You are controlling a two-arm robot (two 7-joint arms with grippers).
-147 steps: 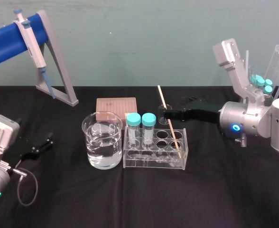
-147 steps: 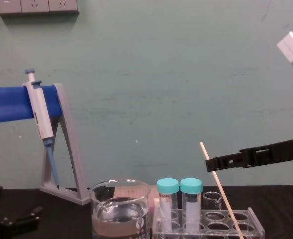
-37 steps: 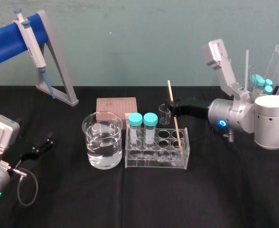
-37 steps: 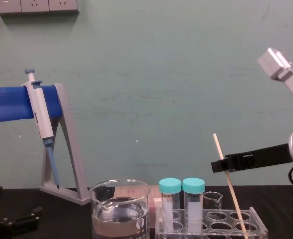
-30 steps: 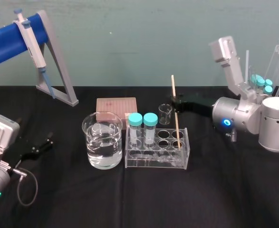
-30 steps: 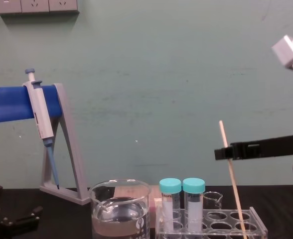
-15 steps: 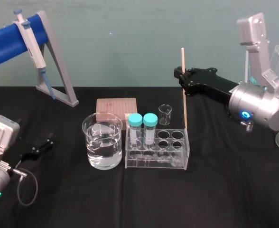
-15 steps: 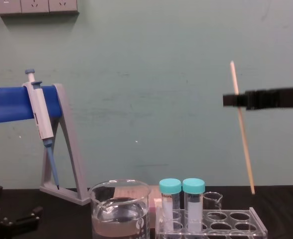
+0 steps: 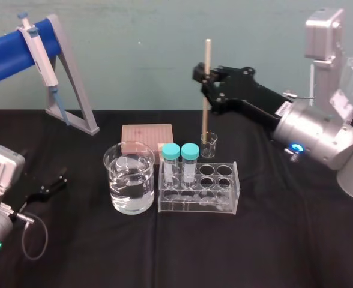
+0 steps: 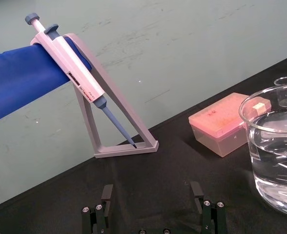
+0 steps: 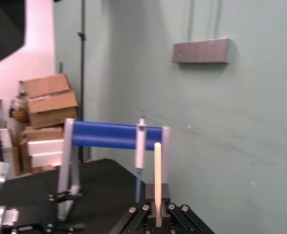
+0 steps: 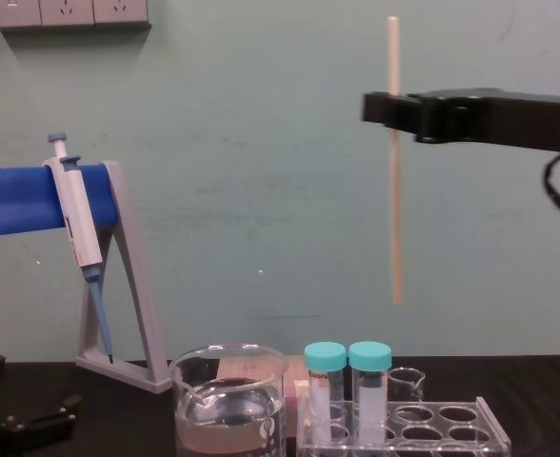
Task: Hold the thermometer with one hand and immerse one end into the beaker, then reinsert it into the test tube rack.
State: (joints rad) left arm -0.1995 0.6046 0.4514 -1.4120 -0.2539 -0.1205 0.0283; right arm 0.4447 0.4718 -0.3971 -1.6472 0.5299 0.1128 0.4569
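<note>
**Thermometer aloft, beaker off to the left**

Head view: my right gripper point(image 9: 205, 77) is clamped on the thermometer point(image 9: 206, 114) in its upper third. The rod hangs upright in the air, over the far side of the test tube rack point(image 9: 220, 205) and clear of its holes. The beaker point(image 9: 111, 186) sits just left of the rack, with water in it. My left gripper point(image 9: 50, 185) rests idle on the near left of the table point(image 9: 272, 252).

Left wrist view: the left gripper point(image 10: 151, 204) has its fingers point(image 10: 106, 194) wide apart and holds nothing.

Right wrist view: the rod stands straight up out of my closed jaws.

Chest view: the rod's lower tip hangs well above the rack, right of the beaker.

My read: this thing is light, stiff and very thin, likely brittle and slick. A high grip leaves a long free end for dipping, but a knock against the glass rim could pivot or snap it. A firm, gentle squeeze suits it.
</note>
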